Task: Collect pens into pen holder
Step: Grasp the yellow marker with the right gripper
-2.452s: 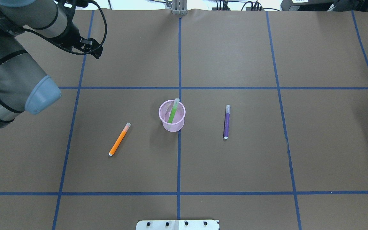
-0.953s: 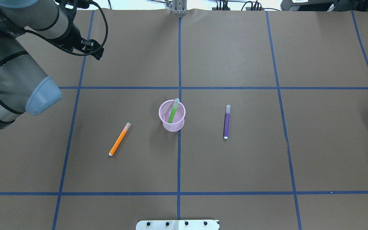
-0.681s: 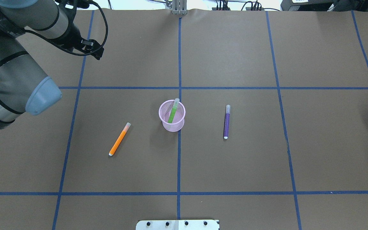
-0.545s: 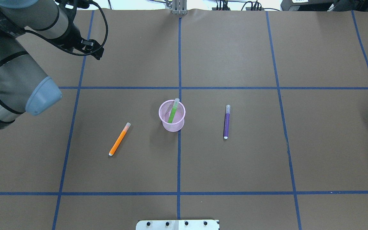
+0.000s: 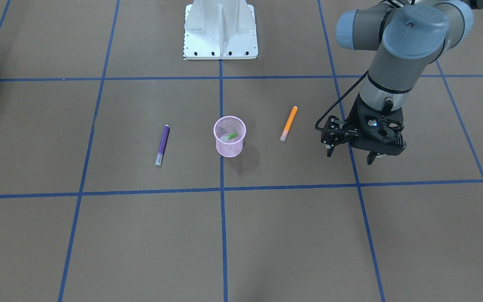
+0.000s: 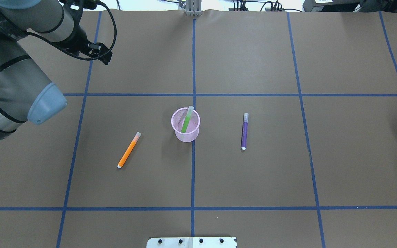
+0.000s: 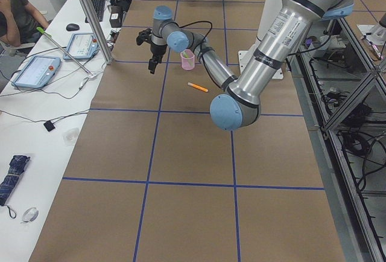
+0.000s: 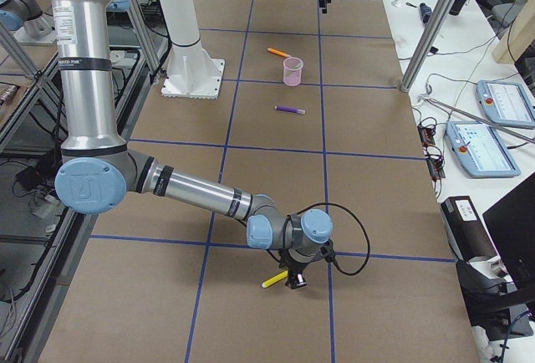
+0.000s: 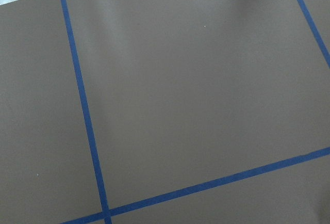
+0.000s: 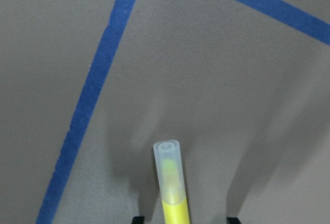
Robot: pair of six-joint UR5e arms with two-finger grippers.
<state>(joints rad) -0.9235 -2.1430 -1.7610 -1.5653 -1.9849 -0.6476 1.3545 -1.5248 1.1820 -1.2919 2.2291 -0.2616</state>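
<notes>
Finds the pink wire-mesh pen holder upright near the middle of the table, set on a blue tape line. Notes one green pen inside it, leaning, pale cap up and past the rim. Records an orange pen lying flat on the table on the holder's left-arm side and a purple pen lying flat on the opposite side, both apart from the holder. Locates a yellow pen well away from the rest, at the table's end on the robot's right, translucent cap pointing toward the wrist camera. Sees the right claw low at the table around that pen, fingertips standing either side of it with gaps showing: spread, not clamped. Sees the left claw spread wide, holding nothing, hanging above bare table to the side of the orange pen and apart from it.
</notes>
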